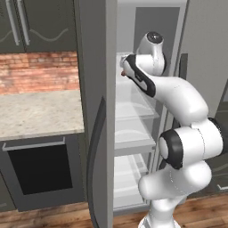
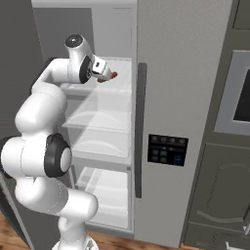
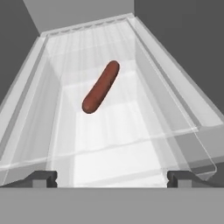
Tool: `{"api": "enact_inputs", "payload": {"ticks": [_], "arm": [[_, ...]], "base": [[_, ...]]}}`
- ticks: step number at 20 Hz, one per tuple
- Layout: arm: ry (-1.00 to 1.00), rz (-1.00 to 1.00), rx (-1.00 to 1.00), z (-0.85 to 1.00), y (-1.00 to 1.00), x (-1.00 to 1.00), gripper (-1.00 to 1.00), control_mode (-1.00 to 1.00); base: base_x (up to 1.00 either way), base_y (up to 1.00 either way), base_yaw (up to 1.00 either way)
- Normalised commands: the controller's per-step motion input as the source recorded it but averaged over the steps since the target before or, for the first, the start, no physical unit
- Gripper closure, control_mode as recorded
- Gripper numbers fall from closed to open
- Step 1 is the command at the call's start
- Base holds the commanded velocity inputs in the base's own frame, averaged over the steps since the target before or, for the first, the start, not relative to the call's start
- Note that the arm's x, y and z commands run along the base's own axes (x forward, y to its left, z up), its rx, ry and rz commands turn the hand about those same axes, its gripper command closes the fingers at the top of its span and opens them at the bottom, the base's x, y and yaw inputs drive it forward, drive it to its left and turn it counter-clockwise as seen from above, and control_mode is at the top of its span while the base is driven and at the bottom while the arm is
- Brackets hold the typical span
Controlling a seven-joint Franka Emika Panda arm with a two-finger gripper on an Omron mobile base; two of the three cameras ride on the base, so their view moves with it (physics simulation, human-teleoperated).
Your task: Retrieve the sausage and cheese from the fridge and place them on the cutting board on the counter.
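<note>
Reddish-brown sausage (image 3: 101,87) lies diagonally on pale translucent shelf (image 3: 65,144), high in open fridge (image 2: 171,97); nothing touching it. Hand (image 3: 112,178) just before shelf's near edge, fingers (image 3: 43,178) spread wide apart, holding nothing, sausage beyond them. Fridge door (image 1: 95,133) stands open on left. Further left: stone counter (image 1: 35,111) over black oven front (image 1: 38,171), brick wall (image 1: 38,71) behind.

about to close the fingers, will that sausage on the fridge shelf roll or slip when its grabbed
The sausage is a smooth round cylinder lying loose on the slick translucent shelf, so a nudge would probably roll it sideways. Its rounded ends and glossy skin could slip between the open gripper if pinched off-centre. It looks small, likely light.
</note>
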Motion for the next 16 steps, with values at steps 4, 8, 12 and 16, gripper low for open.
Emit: {"api": "enact_inputs", "payload": {"ticks": [4, 8, 12, 16], "arm": [[0.00, 0.00, 0.00, -0.07, 0.06, 0.52, -1.00, -1.00], [0.02, 0.00, 0.00, 0.00, 0.01, 0.52, -1.00, -1.00], [0.04, 0.00, -0.01, 0.00, 0.03, 0.54, -1.00, -1.00], [0.03, 0.00, -0.01, -0.01, 0.00, 0.51, -1.00, -1.00]], "base": [[0.00, 0.00, 0.00], [0.00, 0.00, 0.00], [0.00, 0.00, 0.00], [0.00, 0.00, 0.00]]}}
